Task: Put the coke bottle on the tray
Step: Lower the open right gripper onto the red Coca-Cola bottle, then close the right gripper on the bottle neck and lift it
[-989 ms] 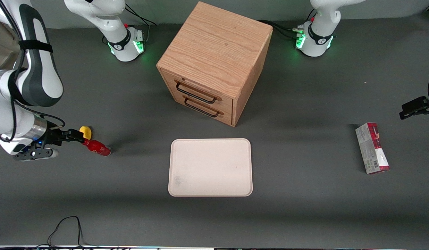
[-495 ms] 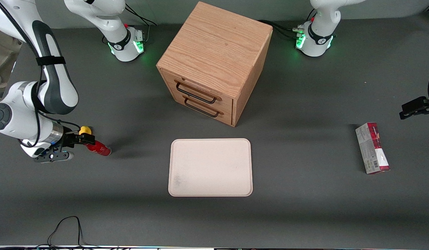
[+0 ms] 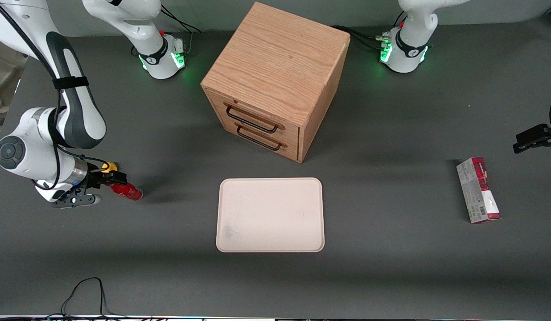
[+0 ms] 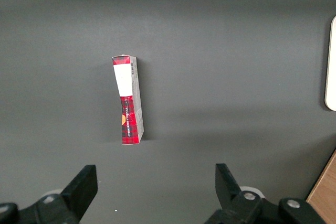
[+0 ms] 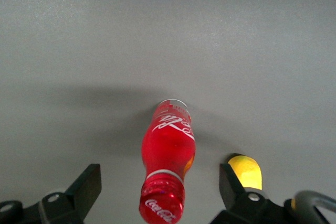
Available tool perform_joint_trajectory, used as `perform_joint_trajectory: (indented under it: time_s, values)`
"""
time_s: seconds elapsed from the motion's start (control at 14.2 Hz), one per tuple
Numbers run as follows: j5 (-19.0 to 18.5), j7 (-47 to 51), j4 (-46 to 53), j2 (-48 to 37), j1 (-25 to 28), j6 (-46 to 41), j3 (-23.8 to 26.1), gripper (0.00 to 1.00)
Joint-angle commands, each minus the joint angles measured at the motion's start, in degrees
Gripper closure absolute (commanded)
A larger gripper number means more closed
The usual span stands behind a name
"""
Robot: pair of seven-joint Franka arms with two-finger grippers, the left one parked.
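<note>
The coke bottle [image 3: 127,191], small, glossy red with a red cap, stands upright on the dark table toward the working arm's end, well away from the tray. My right gripper [image 3: 116,179] is above the bottle's cap end. In the right wrist view the gripper [image 5: 160,182] is open, with one black finger on each side of the bottle's [image 5: 168,148] neck and cap, not touching it. The tray [image 3: 270,215], pale cream-pink with rounded corners, lies flat in front of the wooden cabinet and holds nothing.
A yellow lemon-like lump [image 3: 108,167] sits right beside the bottle; in the right wrist view the lump [image 5: 245,170] is next to one finger. The wooden drawer cabinet [image 3: 275,80] stands mid-table. A red-and-grey carton [image 3: 478,189] lies toward the parked arm's end.
My right gripper has come down toward the bottle, so its open fingers are now above the cap end. The bottle and the lump have not moved.
</note>
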Motion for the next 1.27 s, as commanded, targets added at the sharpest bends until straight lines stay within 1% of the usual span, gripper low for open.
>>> perform_joint_trajectory:
  time_s: [0.0, 0.07, 0.28, 0.42, 0.49, 0.78, 0.85, 1.2]
  values:
    - [0.5, -1.5, -0.3, -0.5, 0.4, 0.5, -0.2, 0.17]
    - [0.5, -1.5, -0.3, -0.6, 0.4, 0.5, -0.2, 0.27]
    - [0.4, -1.5, 0.0, -0.6, 0.5, 0.4, -0.2, 0.64]
    - [0.4, -1.5, 0.1, -0.6, 0.5, 0.3, -0.2, 0.92]
    - [0.4, -1.6, 0.2, -0.8, 0.7, 0.2, -0.2, 1.0]
    - [0.3, -1.2, 1.7, -1.0, 0.8, -0.9, -0.2, 1.0]
    - [0.3, -1.2, 2.9, -1.2, 0.8, -2.6, -0.1, 1.0]
    - [-0.2, -1.1, 17.0, -1.4, 0.8, -18.1, -0.1, 1.0]
